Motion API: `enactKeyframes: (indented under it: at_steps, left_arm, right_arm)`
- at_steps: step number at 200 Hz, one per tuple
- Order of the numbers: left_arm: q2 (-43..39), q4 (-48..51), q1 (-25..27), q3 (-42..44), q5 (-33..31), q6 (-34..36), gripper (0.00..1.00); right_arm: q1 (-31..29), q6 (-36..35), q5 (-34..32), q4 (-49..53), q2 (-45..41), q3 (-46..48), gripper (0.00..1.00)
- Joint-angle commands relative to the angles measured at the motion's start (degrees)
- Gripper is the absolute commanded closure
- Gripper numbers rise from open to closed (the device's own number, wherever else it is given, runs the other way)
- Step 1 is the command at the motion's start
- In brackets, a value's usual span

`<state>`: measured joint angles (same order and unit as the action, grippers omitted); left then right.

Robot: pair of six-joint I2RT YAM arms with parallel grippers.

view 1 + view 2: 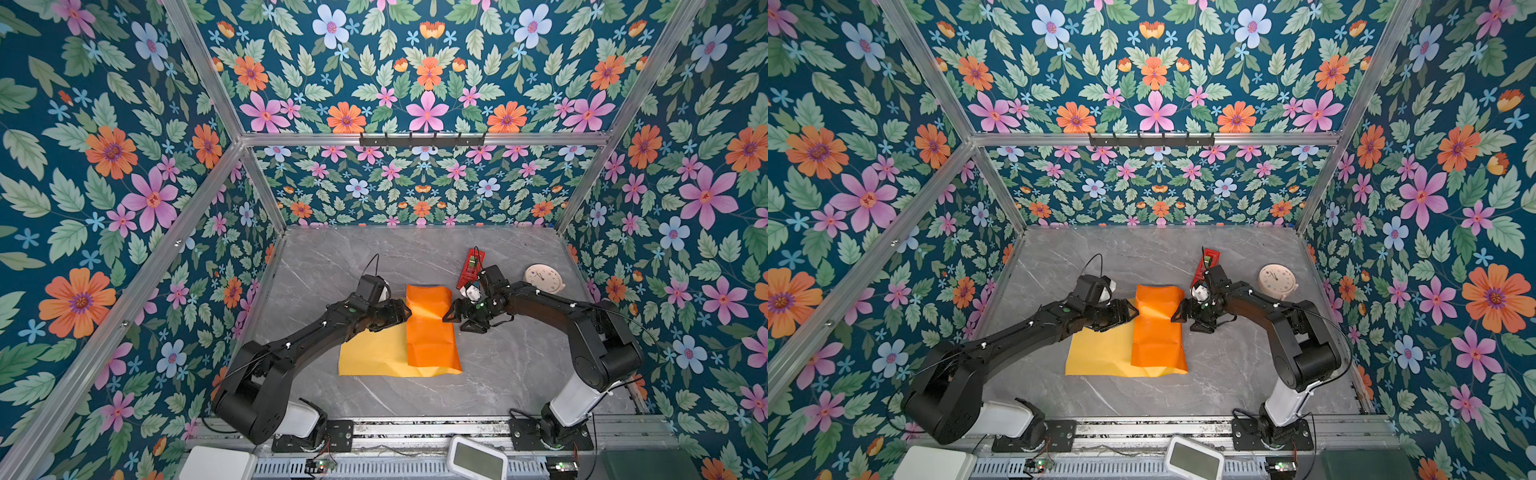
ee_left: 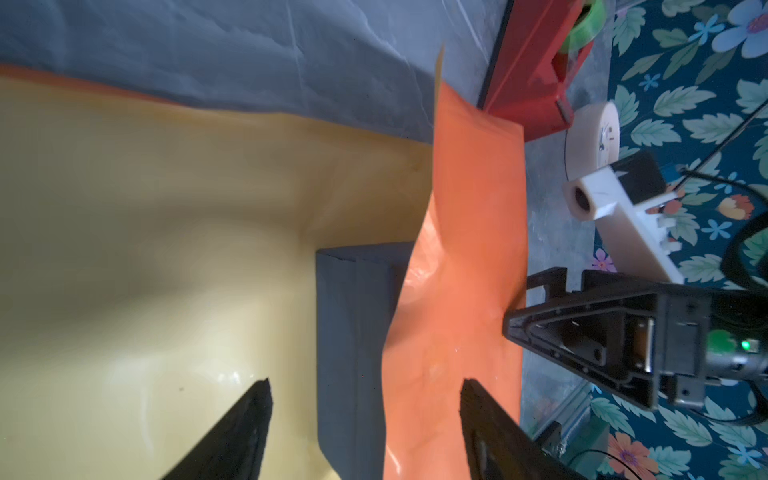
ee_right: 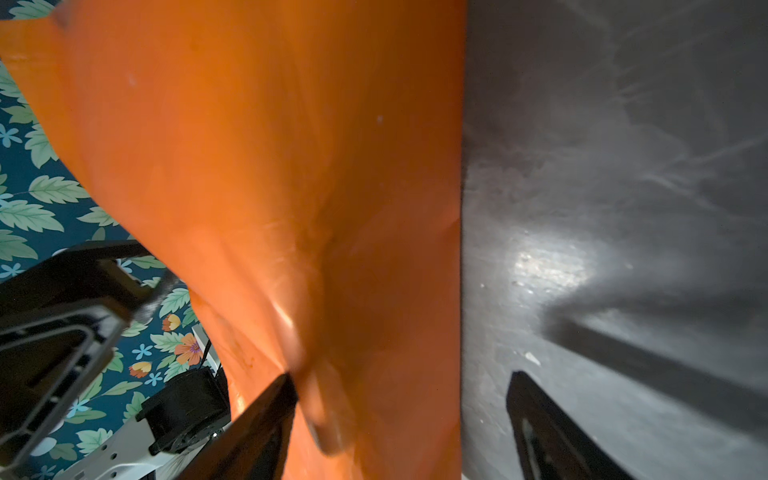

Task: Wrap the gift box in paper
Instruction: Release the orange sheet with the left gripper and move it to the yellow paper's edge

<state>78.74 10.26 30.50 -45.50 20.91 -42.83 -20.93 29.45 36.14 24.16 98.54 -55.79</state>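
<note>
Your left claw (image 1: 402, 313) stands with its fingers apart, clamped on nothing, over the paper (image 1: 430, 332) at the left edge of its orange flap. Your right claw (image 1: 453, 322) is spread too, just off the paper's right edge. One fingertip (image 3: 270, 415) looks to be touching the orange face, and the other hangs over the bare table (image 1: 519, 365). The gift box (image 2: 353, 332) sits on the paper's yellow face with the orange flap folded over it (only the left wrist view shows its dark blue side; in both top views the flap hides it). A red tape dispenser (image 1: 469, 268) lies just beyond the paper's far right corner.
</note>
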Motion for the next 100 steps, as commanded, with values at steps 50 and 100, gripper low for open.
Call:
enactKeyframes:
  at_steps: [50,100]
  left_arm:
    - [-15.8,17.1,-14.4,8.4,-10.6,5.0,0.13]
    - [-14.5,22.1,-18.1,10.0,-12.0,3.6,0.11]
  right_arm:
    - [-0.2,0.3,-15.5,10.5,1.0,1.5,0.2]
    - [-0.2,0.1,-15.2,10.7,0.6,0.5,0.2]
